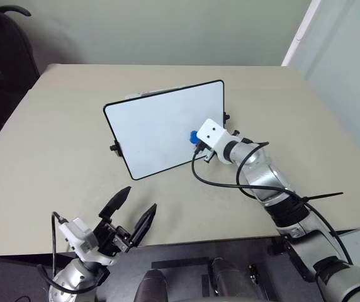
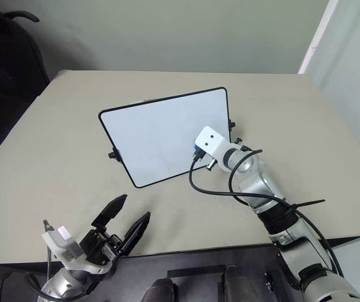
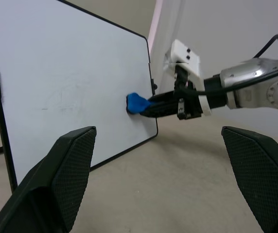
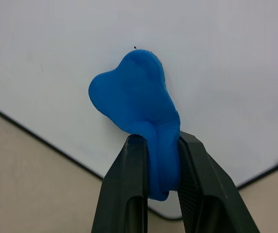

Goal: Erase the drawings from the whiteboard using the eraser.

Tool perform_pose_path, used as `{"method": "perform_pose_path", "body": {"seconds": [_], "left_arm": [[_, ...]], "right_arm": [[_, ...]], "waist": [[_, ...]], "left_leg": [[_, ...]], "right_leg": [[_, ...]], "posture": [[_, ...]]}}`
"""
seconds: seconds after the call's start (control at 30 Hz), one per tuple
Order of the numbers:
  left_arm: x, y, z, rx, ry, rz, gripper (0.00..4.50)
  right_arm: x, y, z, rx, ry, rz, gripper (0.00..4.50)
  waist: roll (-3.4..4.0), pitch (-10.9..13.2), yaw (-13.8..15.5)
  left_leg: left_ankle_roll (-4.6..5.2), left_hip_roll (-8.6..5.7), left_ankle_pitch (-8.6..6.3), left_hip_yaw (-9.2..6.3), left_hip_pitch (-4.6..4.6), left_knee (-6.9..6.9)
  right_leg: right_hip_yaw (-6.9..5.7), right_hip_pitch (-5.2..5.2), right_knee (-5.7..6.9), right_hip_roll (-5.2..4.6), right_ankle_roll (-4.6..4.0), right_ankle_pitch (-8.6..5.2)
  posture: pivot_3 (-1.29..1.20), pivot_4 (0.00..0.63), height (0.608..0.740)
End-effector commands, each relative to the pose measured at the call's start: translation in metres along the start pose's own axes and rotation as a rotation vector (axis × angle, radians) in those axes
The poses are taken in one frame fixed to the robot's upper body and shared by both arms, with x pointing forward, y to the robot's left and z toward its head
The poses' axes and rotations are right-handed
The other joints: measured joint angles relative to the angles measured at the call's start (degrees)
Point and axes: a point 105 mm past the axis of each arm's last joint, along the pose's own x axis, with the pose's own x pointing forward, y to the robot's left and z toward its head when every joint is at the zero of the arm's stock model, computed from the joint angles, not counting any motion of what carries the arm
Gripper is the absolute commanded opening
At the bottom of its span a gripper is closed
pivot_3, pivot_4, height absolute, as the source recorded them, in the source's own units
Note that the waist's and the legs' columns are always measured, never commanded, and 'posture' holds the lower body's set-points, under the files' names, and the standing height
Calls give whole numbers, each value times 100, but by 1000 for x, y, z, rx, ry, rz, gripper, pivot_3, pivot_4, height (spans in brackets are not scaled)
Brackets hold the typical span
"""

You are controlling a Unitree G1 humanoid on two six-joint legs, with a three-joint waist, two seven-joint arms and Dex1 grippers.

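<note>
On the beige tabletop (image 1: 54, 145) stands the whiteboard (image 1: 161, 129), propped up and tilted back, its black frame resting near the middle of the surface. Against its face, close to the right edge and a little below mid-height, sits the blue eraser (image 4: 134, 104), clamped between the jaws of the right gripper (image 4: 161, 145). The two black fingers pinch the eraser's narrow end, while its broad lobed end sticks out past the fingertips and appears to press on the white surface. In the left wrist view the eraser (image 3: 136, 103) meets the board just inside the frame's right side, with the right arm reaching in from the side.

Faint grey traces of lines show on the board to the left of the eraser; no clear red drawing can be made out.

Near the tabletop's front edge, well apart from the board, hangs the left gripper (image 1: 131, 212), its jaws spread wide with nothing between them, pointing toward the board.
</note>
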Motion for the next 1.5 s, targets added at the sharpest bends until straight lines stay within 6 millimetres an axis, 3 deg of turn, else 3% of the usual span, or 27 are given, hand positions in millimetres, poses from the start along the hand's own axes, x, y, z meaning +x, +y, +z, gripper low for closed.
{"method": "perform_pose_path", "body": {"seconds": [0.03, 0.27, 0.63, 0.8, 0.93, 1.07, 1.3, 1.43, 1.5], "left_arm": [[2, -6, 8, 17, -24, -23, 4500], [1, -9, 8, 19, -20, -29, 4500], [0, -10, 5, 15, -12, -36, 4500], [1, -12, 3, 11, -8, -39, 4500], [2, -13, 2, 8, -6, -44, 4500], [3, -16, 1, 6, -8, -48, 4500], [4, -17, 1, 2, -11, -44, 4500], [4, -16, 1, 0, -11, -38, 4500], [4, -16, 2, -1, -12, -37, 4500]], "right_arm": [[-2, -11, -5, 1, 26, -58, 548], [-10, -24, -22, 22, 93, -120, 548], [-87, -50, -38, 362, 81, -226, 548], [-120, -46, -66, 633, 167, -257, 548], [-126, -31, -85, 790, 224, -255, 548], [-125, -22, -91, 851, 243, -254, 548], [-130, -25, -96, 815, 234, -293, 2822], [-138, -26, -85, 719, 135, -283, 4277], [-141, -19, -74, 687, 71, -222, 4490]], "waist": [[0, 0, -1], [-1, 0, 13], [-2, -1, 91], [-5, -3, 102], [-6, -3, 100], [-2, -1, 86], [-2, -2, 98], [-2, -1, 121], [-2, -2, 122]], "left_leg": [[0, 0, 0, 0, 0, 0], [-1, 0, 0, 0, 0, 3], [-2, -1, 1, 17, -8, 10], [2, -1, -2, 24, -6, 12], [6, -1, -4, 30, -1, 12], [13, -1, -6, 29, 7, 10], [16, -1, -8, 29, 5, 8], [19, -1, -10, 31, 0, 6], [25, -2, -14, 33, -2, 6]], "right_leg": [[0, 0, 0, 0, 0, 1], [0, 4, -1, 0, 0, 2], [-3, 12, -3, 4, 27, -15], [-5, 21, -8, 7, 41, -28], [-5, 23, -7, 7, 39, -31], [-5, 21, -2, 10, 39, -30], [-6, 22, -2, 10, 36, -30], [-7, 22, -3, 10, 20, -42], [-8, 22, -3, 10, 20, -44]], "posture": [[0, 150, 740], [0, 150, 740], [0, 150, 740], [0, 150, 740], [0, 150, 740], [0, 150, 740], [0, 150, 740], [0, 150, 740], [0, 150, 740]]}}
